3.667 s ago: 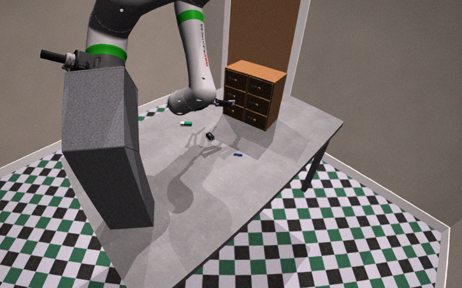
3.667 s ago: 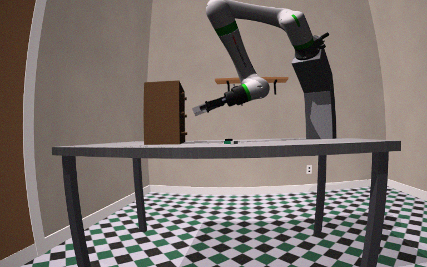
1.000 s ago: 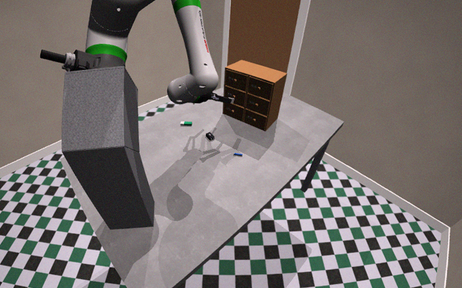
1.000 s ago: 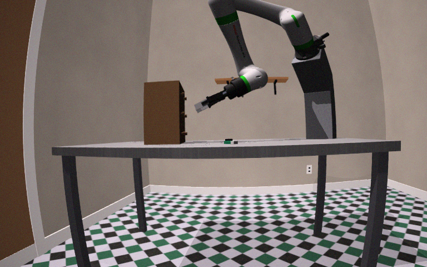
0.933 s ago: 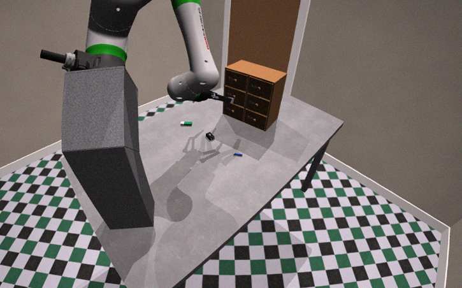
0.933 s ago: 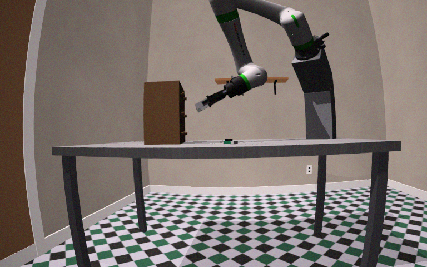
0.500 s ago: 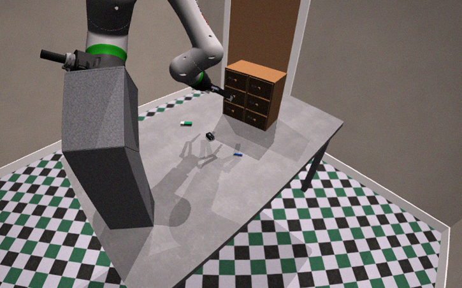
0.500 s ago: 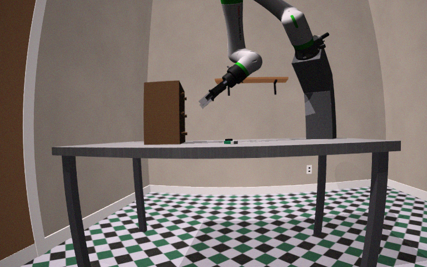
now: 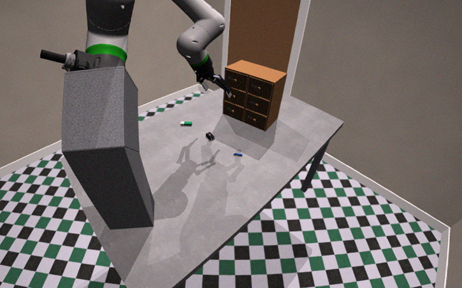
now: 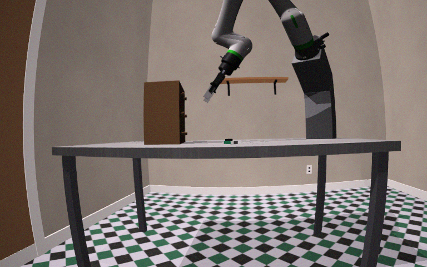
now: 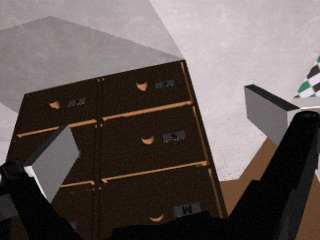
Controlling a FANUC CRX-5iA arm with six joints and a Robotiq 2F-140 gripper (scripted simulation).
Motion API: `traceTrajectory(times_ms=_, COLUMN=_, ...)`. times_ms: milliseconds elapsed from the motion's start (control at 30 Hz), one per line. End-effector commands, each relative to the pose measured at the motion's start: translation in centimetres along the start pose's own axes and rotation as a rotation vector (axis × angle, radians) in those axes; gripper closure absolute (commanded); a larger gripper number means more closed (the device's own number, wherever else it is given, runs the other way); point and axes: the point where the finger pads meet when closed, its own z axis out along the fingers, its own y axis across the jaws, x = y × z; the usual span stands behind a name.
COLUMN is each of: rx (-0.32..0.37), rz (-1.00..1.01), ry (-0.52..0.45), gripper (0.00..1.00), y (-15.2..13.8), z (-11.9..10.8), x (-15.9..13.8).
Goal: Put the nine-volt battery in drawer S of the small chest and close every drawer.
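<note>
claw (image 10: pixel 208 95): spread wide, nothing in it; you have it tilted down toward the chest front, near but not touching.
chest (image 9: pixel 254 71): stands upright at the far end of the worktop (image 9: pixel 186 191); six drawers in two columns, all look pushed in, knobs flush in the exterior view.
S drawer (image 11: pixel 150 139): my guess is the middle one of the right-hand column in the wrist view; labels too blurred to be sure, only a W-like mark reads on the drawer below. Shut, not yet pulled.
battery (image 9: pixel 210 135): small black block lying on the worktop in front of the chest, well apart from your claw. Untouched as far as I can judge.
other bits: green-white piece (image 9: pixel 186 123) and blue piece (image 9: pixel 237 154) on the worktop, leave them.
progress: nothing done yet by the look of it. Left for you: open S a little, under half its length, fetch battery, drop it in, push drawer shut.
</note>
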Motion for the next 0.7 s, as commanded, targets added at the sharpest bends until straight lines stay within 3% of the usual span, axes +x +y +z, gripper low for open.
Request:
traceTrajectory(times_ms=0, rx=-0.023, rz=0.017, ry=0.169, gripper=0.0, y=0.7, z=-0.9, x=0.6)
traceTrajectory(times_ms=667, rx=-0.025, rz=0.013, ry=0.511, gripper=0.0, y=0.7, z=-4.9, x=1.4)
